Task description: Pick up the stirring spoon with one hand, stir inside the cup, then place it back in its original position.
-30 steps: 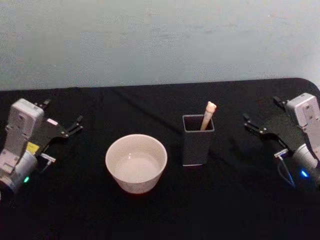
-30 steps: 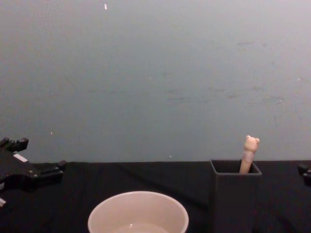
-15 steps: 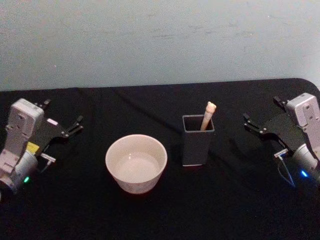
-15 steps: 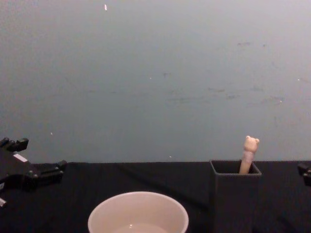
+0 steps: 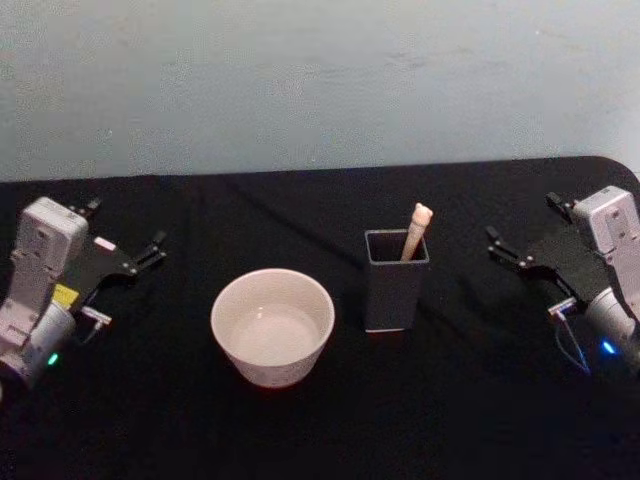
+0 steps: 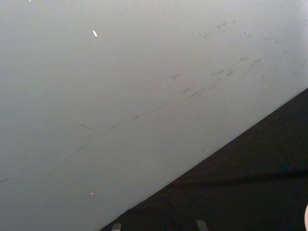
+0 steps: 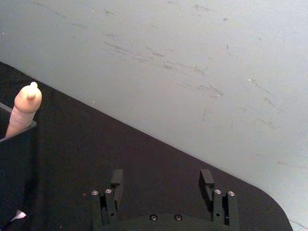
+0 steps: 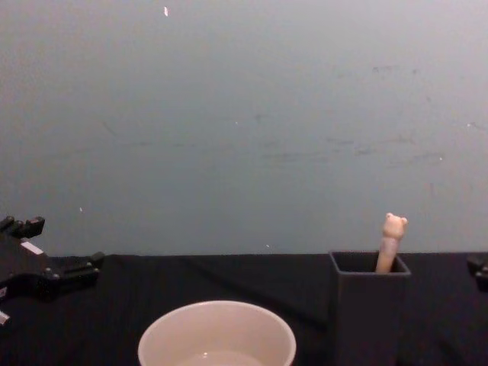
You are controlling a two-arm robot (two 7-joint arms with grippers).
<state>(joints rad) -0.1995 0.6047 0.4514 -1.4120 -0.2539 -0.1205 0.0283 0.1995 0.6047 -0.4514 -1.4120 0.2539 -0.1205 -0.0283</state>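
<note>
A bare test bench: black-draped table (image 5: 330, 430) against a scuffed pale wall (image 5: 320, 80).

The holder (image 5: 396, 295) hid the spoon (image 5: 417, 228) below its handle from us; the chest view's edge cut the cup (image 8: 217, 332).

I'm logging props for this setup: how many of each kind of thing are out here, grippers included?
Cup: 1
Holder: 1
Stirring spoon: 1
Grippers: 2, left gripper, right gripper
Total: 5
</note>
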